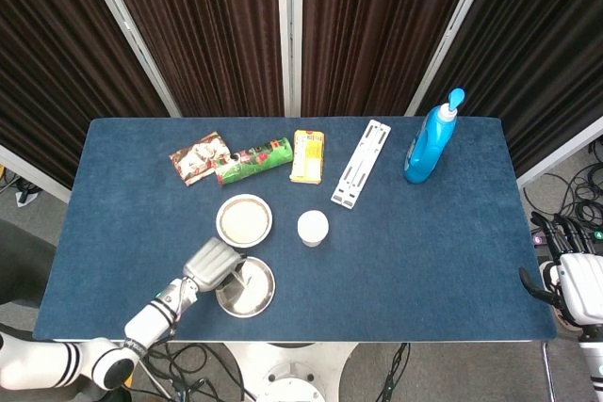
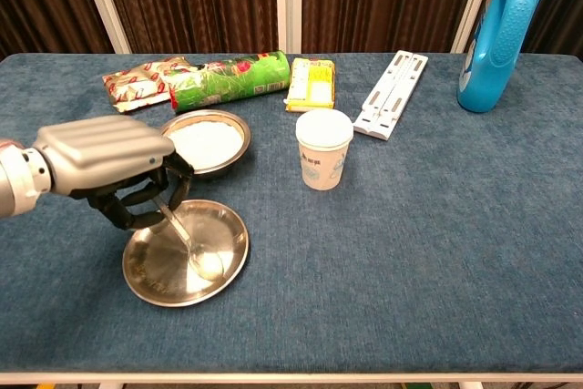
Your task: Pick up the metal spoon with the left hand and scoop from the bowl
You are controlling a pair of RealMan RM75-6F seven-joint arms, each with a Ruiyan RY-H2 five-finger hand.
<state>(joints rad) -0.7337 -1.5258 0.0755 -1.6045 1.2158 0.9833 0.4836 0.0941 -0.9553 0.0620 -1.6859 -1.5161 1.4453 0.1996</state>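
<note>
A: What carries everything here?
B: A desk covered in dark blue cloth (image 2: 437, 252), with dark curtains behind it. The tallest thing on it is a blue plastic detergent bottle (image 2: 504, 32) at the far right corner.

A: And the left hand?
B: The grey left hand (image 2: 114, 166) hangs over the near left part of the desk, above the left rim of a flat round metal plate (image 2: 150, 271). Its fingers are curled in around the handle of the metal spoon (image 2: 189, 243), so it holds the spoon. The handle slants down from the fingers and the spoon's bowl rests on the plate's inner surface.

A: Where is the bowl to scoop from?
B: The round metal bowl with pale powder inside (image 2: 211, 140) stands just behind the plate, beside the hand. The spoon is apart from it.

A: The right hand?
B: The right hand (image 1: 577, 280) shows only at the right edge of the head view, off the desk. Its dark fingers seem spread with nothing in them.

A: What else is there?
B: A white paper cup (image 2: 324, 148) stands right of the bowl. Along the far side lie a white slotted plastic rack (image 2: 392, 81), a green cylindrical snack can on its side (image 2: 232, 80), a yellow packet (image 2: 311, 82) and a red-and-white snack pouch (image 2: 137, 83).
</note>
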